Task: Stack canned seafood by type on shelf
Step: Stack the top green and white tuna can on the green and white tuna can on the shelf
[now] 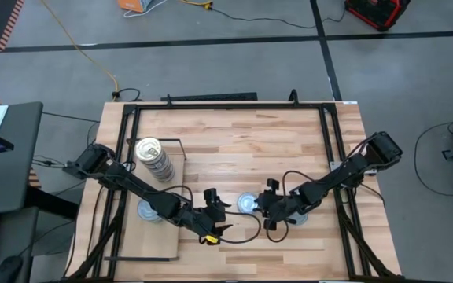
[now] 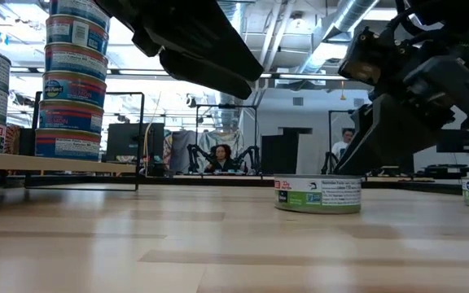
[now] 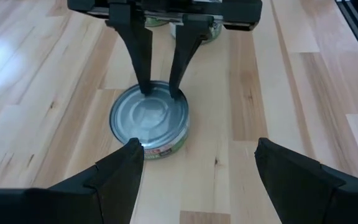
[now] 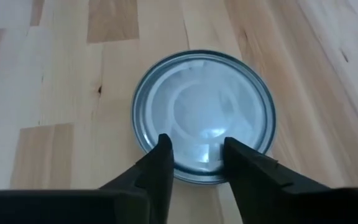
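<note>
At the surface's centre the tin (image 1: 247, 203) lay flat, the right hand (image 1: 264, 206) at its 3 o'clock with fingers narrow over the lid, needing wider jaws to straddle the rim; the left hand (image 1: 219, 214) waited wide.

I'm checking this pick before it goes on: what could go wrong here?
1. The right gripper has its fingertips over the lid of the silver-topped tin, not around its rim, so it may close on nothing or skid the tin.
2. The open left gripper sits close beside that tin; the arms could collide.
</note>
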You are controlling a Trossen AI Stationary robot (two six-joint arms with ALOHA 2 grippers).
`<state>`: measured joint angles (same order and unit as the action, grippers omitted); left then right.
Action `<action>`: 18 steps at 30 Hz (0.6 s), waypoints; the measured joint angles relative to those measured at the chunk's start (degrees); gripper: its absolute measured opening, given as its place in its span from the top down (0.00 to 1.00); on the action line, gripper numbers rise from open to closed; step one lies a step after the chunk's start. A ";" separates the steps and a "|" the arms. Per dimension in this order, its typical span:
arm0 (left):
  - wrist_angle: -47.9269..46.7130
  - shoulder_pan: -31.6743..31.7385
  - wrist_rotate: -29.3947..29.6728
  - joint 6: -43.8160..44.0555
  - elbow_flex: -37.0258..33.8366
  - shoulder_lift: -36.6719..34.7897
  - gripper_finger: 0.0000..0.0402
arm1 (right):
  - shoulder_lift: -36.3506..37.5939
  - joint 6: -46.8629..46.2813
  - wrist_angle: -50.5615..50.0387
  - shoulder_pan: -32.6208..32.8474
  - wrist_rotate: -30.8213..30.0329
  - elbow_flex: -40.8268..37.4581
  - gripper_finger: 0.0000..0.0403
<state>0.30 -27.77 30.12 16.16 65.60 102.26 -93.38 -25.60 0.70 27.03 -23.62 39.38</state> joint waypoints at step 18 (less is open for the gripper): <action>0.02 0.09 -0.90 -1.54 0.00 0.00 0.27 | 1.64 -4.28 -3.93 4.87 -3.10 -0.24 0.35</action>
<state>0.32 -27.68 29.21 14.62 65.60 102.26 -91.74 -29.88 -3.23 31.90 -26.72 39.13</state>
